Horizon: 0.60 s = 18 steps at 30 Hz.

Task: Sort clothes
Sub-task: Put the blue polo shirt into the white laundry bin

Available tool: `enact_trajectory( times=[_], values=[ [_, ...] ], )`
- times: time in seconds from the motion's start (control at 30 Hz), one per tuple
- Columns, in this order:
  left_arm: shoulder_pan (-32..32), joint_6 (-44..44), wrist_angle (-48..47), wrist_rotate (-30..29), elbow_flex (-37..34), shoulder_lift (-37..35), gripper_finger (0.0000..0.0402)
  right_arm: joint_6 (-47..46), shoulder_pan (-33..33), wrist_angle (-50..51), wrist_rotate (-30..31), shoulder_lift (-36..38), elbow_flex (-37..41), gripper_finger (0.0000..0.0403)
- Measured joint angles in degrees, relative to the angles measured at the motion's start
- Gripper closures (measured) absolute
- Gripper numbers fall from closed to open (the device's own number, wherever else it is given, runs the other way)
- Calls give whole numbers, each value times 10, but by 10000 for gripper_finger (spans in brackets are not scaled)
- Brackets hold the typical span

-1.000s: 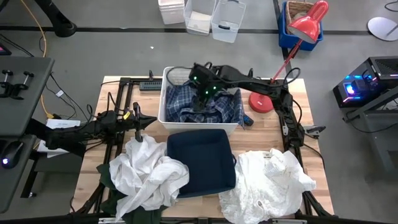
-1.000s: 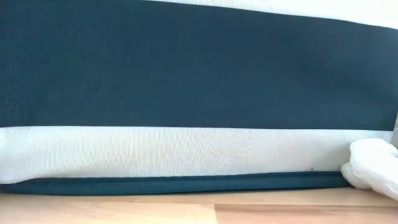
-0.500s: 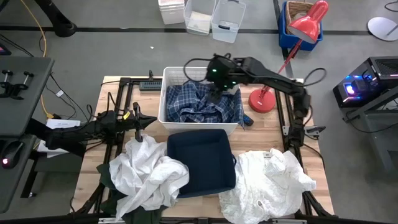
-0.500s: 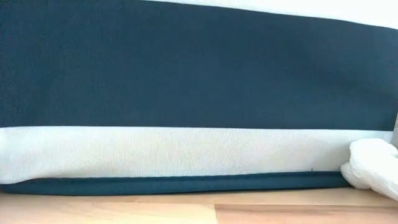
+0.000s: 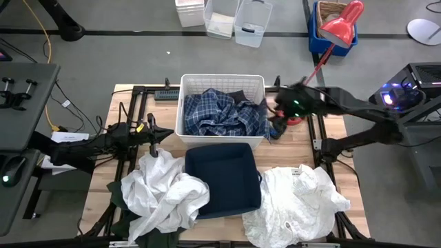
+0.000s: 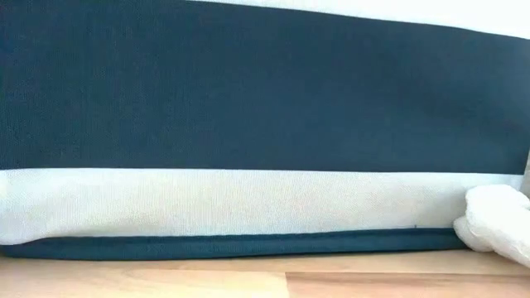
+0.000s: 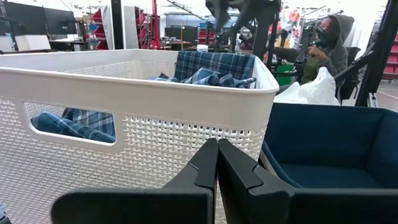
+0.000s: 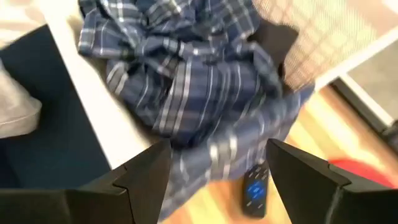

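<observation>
pale wooden tabletop point(image 5: 296, 148) carried everything, with a grey floor and storage boxes beyond it. nearest the front edge lay two heaps of large white garments, one at front left point(image 5: 165, 193) over a bit of dark green cloth point(image 5: 118, 200), one at front right point(image 5: 296, 200). between them sat the navy bin point(image 5: 224, 179), which looked bare inside. behind it stood the white slatted basket point(image 5: 185, 103), holding the blue-and-white plaid shirt point(image 5: 220, 114) with a dark grey piece point(image 5: 238, 96) tucked at its back; one plaid sleeve spilled over the right wall toward the table.

the left gripper point(image 7: 217, 163) waited low at the left side, pointing at the basket, its two fingers pressed together on nothing. the right gripper point(image 8: 214, 162) hung just right of the basket, above the spilled sleeve, fingers spread wide and empty.

i judged all of these light, limp and unbreakable; they would sag and trail, and could snag on the basket rim. a raised fold or bunched ridge seemed the best hold, pinched deep, not a flat single layer.

further back stood a red lamp point(image 5: 289, 114). no brand, label or writing could be read anywhere.
</observation>
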<state>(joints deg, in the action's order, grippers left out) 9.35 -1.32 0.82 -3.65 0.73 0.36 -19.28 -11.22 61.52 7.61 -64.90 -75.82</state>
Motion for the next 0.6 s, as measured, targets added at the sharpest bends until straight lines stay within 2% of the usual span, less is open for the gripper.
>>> enact_trajectory(
  times=[0.17, 0.3, 0.43, 0.6],
  values=[
    [0, 0, 0, 0, 0, 0, 401, -70, 44, -15, -2, 95, 106, 142],
    [0, 0, 0, 0, 0, 0, 401, -117, 89, -45, -2, 129, 171, 142],
    [0, 0, 0, 0, 0, 0, 401, -147, 154, -88, 8, 122, 209, 142],
    [0, 0, 0, 0, 0, 0, 401, -184, 232, -99, 105, 81, 212, 142]
  ],
)
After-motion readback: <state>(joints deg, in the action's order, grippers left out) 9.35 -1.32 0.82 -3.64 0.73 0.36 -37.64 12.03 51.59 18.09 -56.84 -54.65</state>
